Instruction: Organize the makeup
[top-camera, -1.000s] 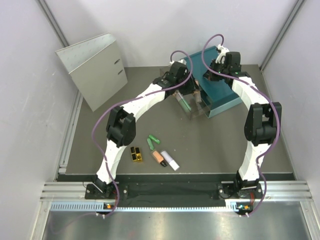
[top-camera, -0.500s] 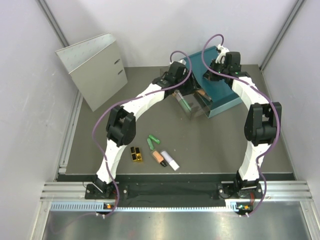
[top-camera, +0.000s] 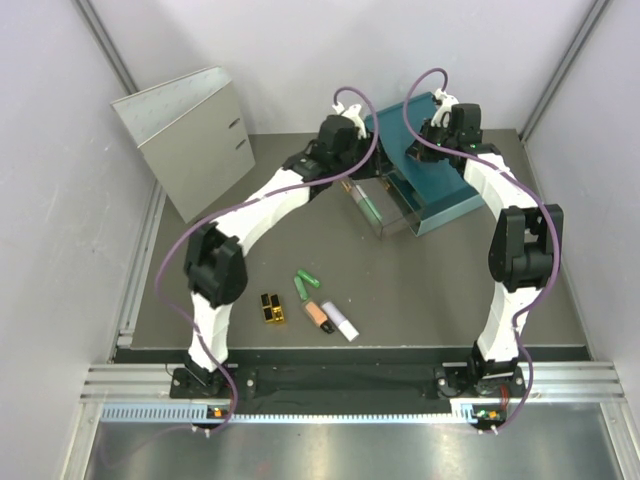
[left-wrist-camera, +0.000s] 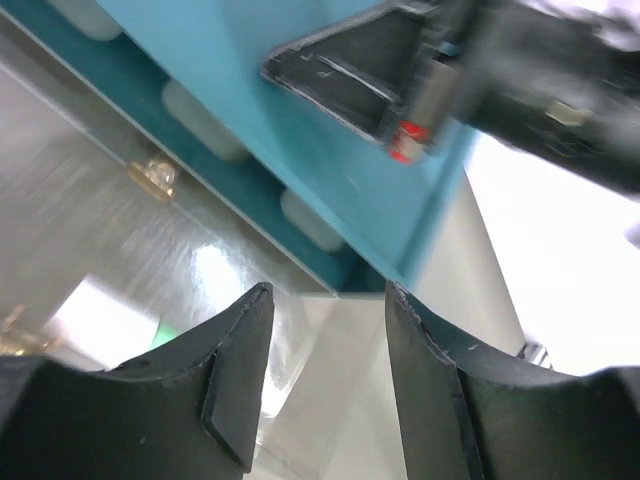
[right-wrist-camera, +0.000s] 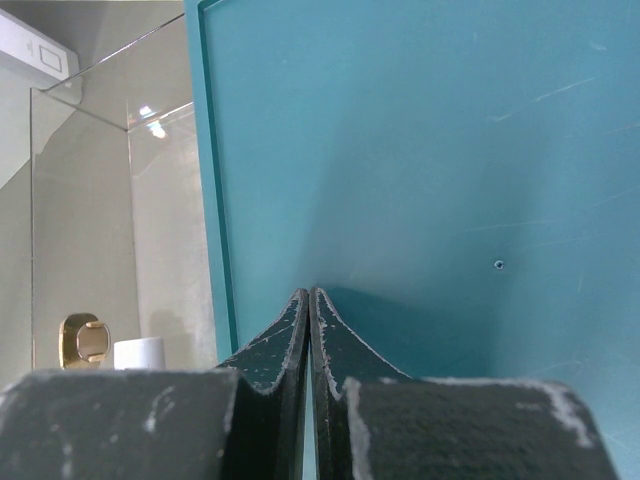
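The left gripper (left-wrist-camera: 326, 330) is seen with its fingers apart and nothing between them. It is poised at the clear plastic box (top-camera: 392, 212) in the upper middle of the overhead view. One green tube (top-camera: 368, 207) is lodged inside that box, just below and to the right of the left gripper. The right gripper (right-wrist-camera: 309, 296) is closed, its tips brought together at the top surface of the teal drawer box (top-camera: 440, 190). The other makeup is found on the table (top-camera: 430, 290) in the lower middle, well apart from both grippers. A gold-and-black block (top-camera: 272, 307), two green tubes (top-camera: 305, 283), a peach-orange tube (top-camera: 318, 316) and a white-lilac tube (top-camera: 343, 325) are clustered closely there.
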